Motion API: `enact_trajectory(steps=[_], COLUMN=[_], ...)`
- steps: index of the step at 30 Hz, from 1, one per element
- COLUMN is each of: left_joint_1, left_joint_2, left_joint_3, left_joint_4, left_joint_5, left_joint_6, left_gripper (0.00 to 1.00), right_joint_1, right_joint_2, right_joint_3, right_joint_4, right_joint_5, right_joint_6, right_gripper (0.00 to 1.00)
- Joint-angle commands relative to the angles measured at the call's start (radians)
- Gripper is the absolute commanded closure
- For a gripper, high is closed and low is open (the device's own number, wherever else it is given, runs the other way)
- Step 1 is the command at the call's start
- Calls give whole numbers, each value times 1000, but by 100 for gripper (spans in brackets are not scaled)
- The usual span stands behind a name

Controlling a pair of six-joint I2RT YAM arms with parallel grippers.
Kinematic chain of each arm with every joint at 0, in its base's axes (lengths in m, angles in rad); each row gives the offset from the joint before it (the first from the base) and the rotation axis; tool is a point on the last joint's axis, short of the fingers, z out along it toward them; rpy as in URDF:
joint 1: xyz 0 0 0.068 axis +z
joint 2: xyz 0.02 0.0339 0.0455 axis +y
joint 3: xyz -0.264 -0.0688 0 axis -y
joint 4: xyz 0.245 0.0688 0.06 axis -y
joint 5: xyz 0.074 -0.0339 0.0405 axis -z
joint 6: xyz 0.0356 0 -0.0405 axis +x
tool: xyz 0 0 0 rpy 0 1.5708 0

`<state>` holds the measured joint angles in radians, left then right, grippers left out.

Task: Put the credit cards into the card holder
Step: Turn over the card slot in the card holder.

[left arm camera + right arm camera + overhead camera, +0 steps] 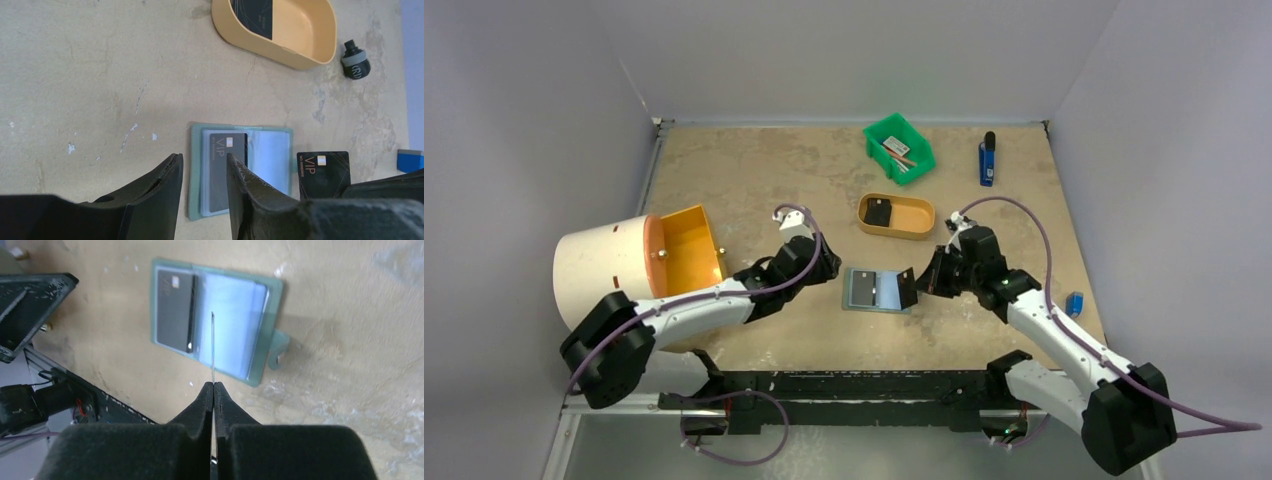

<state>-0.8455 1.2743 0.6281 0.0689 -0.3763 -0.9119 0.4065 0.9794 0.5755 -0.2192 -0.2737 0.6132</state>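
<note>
Three credit cards: one [862, 288] in the card holder [886, 291], one [879, 212] in the tray [919, 229], one [907, 287] between the jaws of the right gripper [214, 385]. One card holder, one tan tray, one green bin [874, 139]. One black knob [354, 61]. Two blue items [987, 160] [1075, 303]. One white drum [604, 265]. Two grippers, counting the left gripper [202, 160].

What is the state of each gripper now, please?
Left gripper: open, holding nothing.
Right gripper: closed on a credit card.
</note>
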Motion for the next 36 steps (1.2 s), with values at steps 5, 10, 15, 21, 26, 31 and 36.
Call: enact_trajectory(steps=[5,10,15,21,26,31,36], left_joint_1=[-2,-2,-2,-2,-2,-2,-3], left_joint_2=[67,90,121,129,135,141,157], left_joint_3=[30,36,44,45,42,41,45], left_joint_4=[92,92,94,94,94,96,102], left_joint_5=[62,69,84,89,94,94,106], left_joint_6=[14,8,-2,-3,-3,-4,-4], left_gripper=[63,63,64,64,64,64,64], right_joint_1=[-15,-31,-38,-37,-37,-38,-37], right_joint_2=[21,8,17,54,72,73,105], right_joint_3=[-23,-44,-50,-59,-60,-61,-63], right_joint_4=[-23,-61,-68,-31,-29,-31,-10], right_joint_5=[-4,38,46,20,34,38,-1], right_joint_6=[97,96,65,57,54,50,22], right_gripper=[100,100,100,100,100,100,100])
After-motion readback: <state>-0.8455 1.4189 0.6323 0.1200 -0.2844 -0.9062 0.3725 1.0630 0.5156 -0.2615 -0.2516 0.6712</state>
